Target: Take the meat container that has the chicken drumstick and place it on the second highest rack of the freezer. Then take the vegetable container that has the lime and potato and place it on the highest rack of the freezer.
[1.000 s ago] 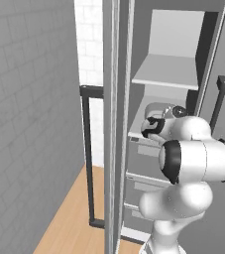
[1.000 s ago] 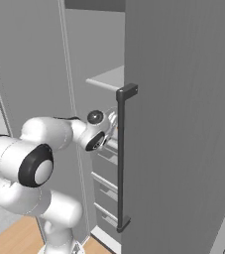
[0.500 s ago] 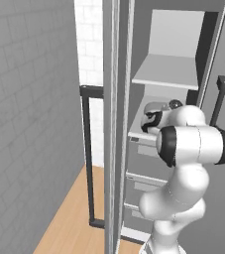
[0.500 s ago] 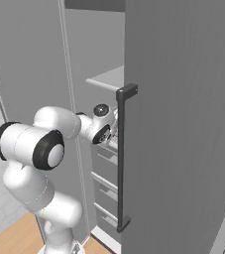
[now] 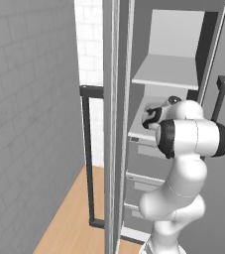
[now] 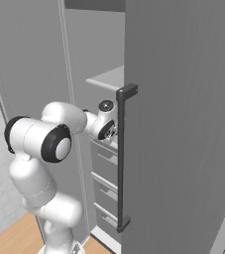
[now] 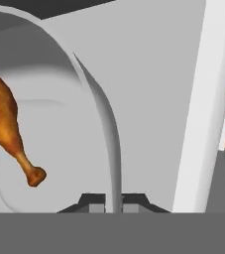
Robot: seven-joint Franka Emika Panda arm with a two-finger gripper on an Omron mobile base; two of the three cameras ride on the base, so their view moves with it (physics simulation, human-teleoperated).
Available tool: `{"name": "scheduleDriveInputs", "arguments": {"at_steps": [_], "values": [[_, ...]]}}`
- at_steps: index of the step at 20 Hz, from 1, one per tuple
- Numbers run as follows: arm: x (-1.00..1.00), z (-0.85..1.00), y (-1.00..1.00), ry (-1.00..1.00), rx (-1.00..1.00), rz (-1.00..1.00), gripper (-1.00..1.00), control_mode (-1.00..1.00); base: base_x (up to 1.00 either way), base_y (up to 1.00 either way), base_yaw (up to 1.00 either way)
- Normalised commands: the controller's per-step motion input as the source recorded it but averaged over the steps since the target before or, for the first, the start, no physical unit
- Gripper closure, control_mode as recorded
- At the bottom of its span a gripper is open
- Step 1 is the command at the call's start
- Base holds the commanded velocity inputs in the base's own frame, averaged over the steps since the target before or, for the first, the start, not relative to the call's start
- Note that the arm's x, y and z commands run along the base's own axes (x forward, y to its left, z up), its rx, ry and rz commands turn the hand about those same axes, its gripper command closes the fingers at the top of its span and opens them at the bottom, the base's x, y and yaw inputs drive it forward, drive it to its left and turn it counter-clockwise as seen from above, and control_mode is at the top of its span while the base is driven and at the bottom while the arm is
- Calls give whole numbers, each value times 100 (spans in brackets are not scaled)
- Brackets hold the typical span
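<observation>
Over the last second we see the white arm's elbow swing up and inward while the two-finger gripper (image 7: 113,201) pushes deeper into the tall grey freezer (image 6: 183,124). Its dark fingertips are pinching the thin rim of the pale grey meat container (image 7: 104,124), which carries the small orange-brown chicken drumstick (image 7: 7,131). In the left base view the wrist sits just over the second highest rack (image 5: 140,134), under the highest rack (image 5: 166,72). We judge placement is close; release not yet made.
</observation>
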Motion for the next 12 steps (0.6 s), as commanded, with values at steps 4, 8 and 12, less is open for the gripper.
{"name": "scheduleDriveInputs", "arguments": {"at_steps": [4, 8, 12], "values": [[4, -4, -6, 0, 0, 0, -100, -100, 0, 0, 0], [-1, -1, 0, -10, 0, 0, -100, -100, 0, 0, 0], [-11, 9, 23, -17, -3, 0, -100, -100, 0, 0, 0]]}}
